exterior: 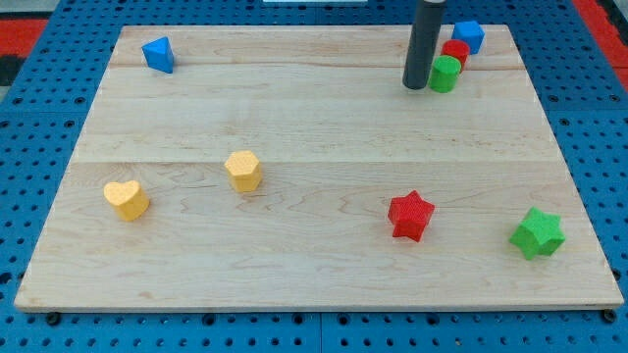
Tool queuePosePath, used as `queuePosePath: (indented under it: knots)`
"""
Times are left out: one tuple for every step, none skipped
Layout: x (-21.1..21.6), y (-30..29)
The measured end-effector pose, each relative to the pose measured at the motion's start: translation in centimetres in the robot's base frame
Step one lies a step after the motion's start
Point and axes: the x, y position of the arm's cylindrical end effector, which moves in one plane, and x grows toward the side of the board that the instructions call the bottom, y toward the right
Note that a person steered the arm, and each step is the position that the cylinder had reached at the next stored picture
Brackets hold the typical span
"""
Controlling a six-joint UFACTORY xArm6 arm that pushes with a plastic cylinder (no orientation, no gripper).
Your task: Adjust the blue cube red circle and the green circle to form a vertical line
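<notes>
The blue cube (469,35), the red circle (455,51) and the green circle (444,74) sit close together near the view's top right, in a slanted row running down and to the left. The red circle lies between the other two and touches both. My tip (415,86) stands just left of the green circle, very close to it or touching it. The dark rod rises from there out of the view's top.
A blue triangle (158,54) lies at the top left. A yellow heart (127,199) and a yellow hexagon (242,170) lie at the left. A red star (410,215) and a green star (537,232) lie at the bottom right. The wooden board (314,127) carries them all.
</notes>
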Motion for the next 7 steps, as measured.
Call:
queuePosePath:
  knots:
    - [0.0,2.1]
    - [0.0,3.4]
    - [0.0,4.0]
    - [0.0,4.0]
    - [-0.2,4.0]
    - [-0.3,4.0]
    - [3.3,3.2]
